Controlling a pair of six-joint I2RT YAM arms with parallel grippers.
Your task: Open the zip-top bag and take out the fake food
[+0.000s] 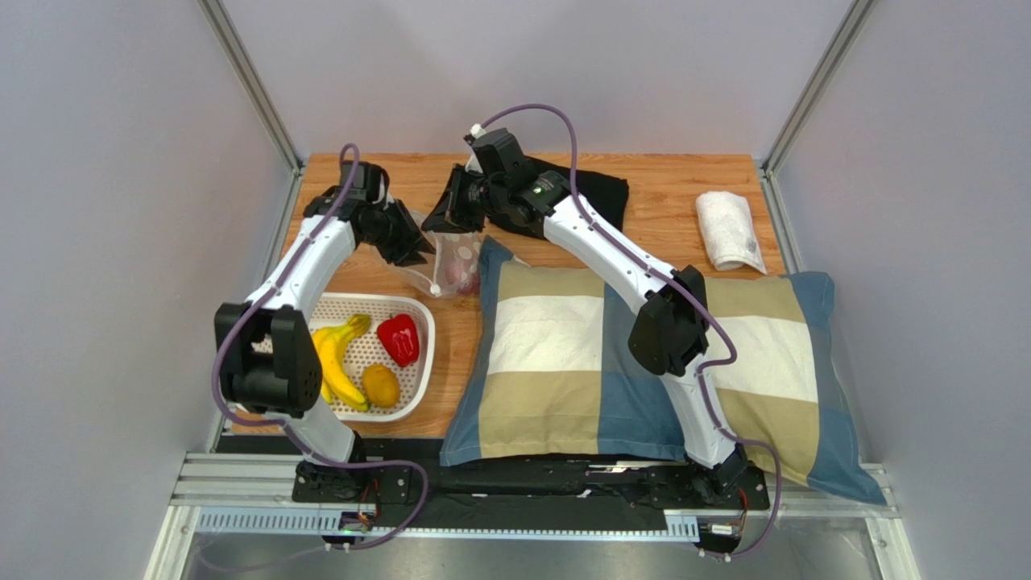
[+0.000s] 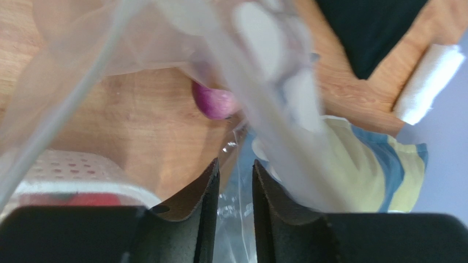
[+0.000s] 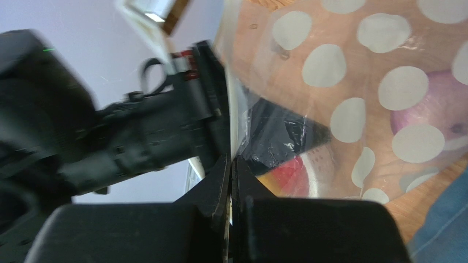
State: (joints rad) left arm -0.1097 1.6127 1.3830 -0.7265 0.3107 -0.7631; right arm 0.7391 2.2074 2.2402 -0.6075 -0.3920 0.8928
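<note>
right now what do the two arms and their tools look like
Both the left arm and right arm have white links between bulky black joint housings, each trailed by a looping greyish-purple cable. A small green light glows near the right wrist. The left tool and right tool are matte black, with wedge-shaped fingers tapering to tips.

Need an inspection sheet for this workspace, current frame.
Surface: wooden table, right side under checked blue-and-tan pillow.
Job's things: clear spotted zip-top plastic bag, purplish-pink toy onion inside; yellow toy banana bunch, red toy pepper, orange-yellow toy fruit in white perforated tray.
Clutter: folded black cloth, rolled white towel, far edge.
Grippers: right gripper shut on bag edge; left gripper fingers slightly apart, bag film between.
Cables: purple cable along each arm.
Surroundings: grey walls, aluminium frame.
</note>
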